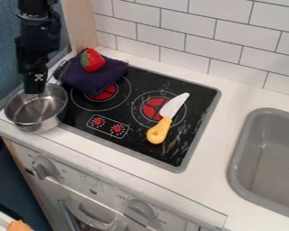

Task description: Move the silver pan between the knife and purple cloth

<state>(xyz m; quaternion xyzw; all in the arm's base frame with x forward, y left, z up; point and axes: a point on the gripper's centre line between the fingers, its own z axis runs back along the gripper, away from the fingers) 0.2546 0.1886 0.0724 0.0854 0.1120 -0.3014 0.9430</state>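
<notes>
In the camera view, the black arm is coming in at the upper left, and its hand (pixel 36 89) is hanging upright over the far rim of the silver pan (pixel 38 118). I cannot tell whether the hand is standing wide or narrow, or whether it is gripping the pan. The pan is sitting upright at the near left corner of the white desk (pixel 230 97), beside the left edge of the black stove top (pixel 126 131). The purple cloth (pixel 97 82) is lying bunched at the stove's far left corner, partly covering the left burner (pixel 104 93), and a red strawberry (pixel 92 60) is resting on top of it. The knife (pixel 166 118) is lying across the right burner (pixel 151 108), its white blade pointing toward the far right and its yellow handle toward the near side. Two red dials (pixel 108 126) are showing between the pan and the knife handle. A grey sink (pixel 264 158) is standing at the right, and white tiles (pixel 183 34) are lining the wall behind.
</notes>
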